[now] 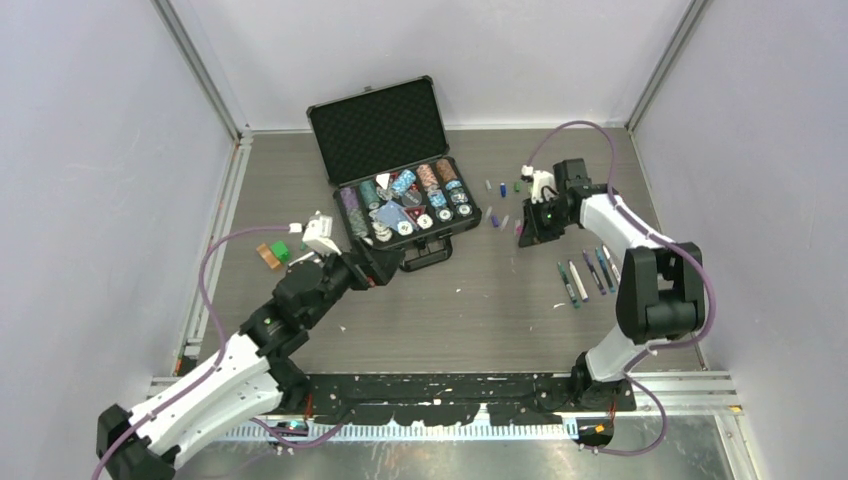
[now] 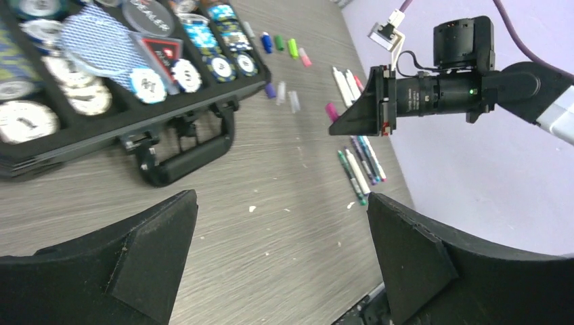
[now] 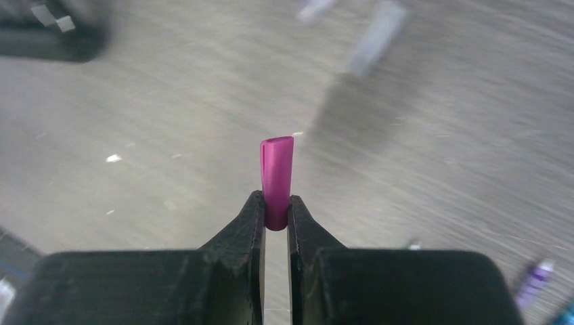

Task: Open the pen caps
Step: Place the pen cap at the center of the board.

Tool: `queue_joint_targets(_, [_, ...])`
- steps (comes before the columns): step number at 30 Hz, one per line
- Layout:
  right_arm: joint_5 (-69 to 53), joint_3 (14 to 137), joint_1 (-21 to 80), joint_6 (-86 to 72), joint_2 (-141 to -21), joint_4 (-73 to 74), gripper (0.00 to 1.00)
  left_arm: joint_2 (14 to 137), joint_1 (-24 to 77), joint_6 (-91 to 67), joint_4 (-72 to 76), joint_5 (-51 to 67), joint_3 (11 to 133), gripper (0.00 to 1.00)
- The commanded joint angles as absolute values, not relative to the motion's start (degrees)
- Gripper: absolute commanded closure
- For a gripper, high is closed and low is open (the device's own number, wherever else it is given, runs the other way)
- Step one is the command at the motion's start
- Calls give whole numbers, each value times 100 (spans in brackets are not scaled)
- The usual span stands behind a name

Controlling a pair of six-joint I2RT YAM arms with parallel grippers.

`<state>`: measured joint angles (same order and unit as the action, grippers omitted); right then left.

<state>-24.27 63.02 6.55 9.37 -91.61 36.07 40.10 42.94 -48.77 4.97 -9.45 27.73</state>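
Note:
My right gripper [image 3: 276, 206] is shut on a magenta pen cap [image 3: 277, 179], which stands upright out of the fingertips, a little above the table. In the top view this gripper [image 1: 527, 232] is right of the case, and the cap [image 2: 332, 112] shows at its tip in the left wrist view. Several pens [image 1: 588, 272] lie side by side to its right and also show in the left wrist view [image 2: 360, 166]. Loose caps [image 1: 502, 187] lie behind it, among them blue [image 2: 267, 42], green [image 2: 279, 42], pink [image 2: 305, 57] and purple [image 2: 269, 89]. My left gripper [image 2: 281, 203] is open and empty near the case handle [image 1: 385, 265].
An open black hard case [image 1: 385, 125] full of poker chips stands at the back centre, its handle [image 2: 186, 152] towards me. Small orange and green items [image 1: 275, 253] lie at the left. Walls close in on both sides.

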Motion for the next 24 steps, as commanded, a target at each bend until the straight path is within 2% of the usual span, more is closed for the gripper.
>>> queue_joint_targets(1, [-1339, 6854, 349, 1269, -9628, 3616, 99, 3250, 4246, -4202, -787, -1503, 2591, 0])
queue_joint_targets(6, [-908, 7444, 274, 1432, -10366, 3761, 98, 2577, 4245, -4274, -1092, -1705, 2315, 0])
queue_joint_targets(12, [-947, 8039, 281, 1280, -11046, 3981, 95, 2226, 4245, -4206, -1503, -1873, 2332, 0])
queue_joint_targets(24, [-1240, 8358, 280, 1114, -11464, 4161, 80, 2334, 4246, -3911, -1895, -2058, 2590, 0])
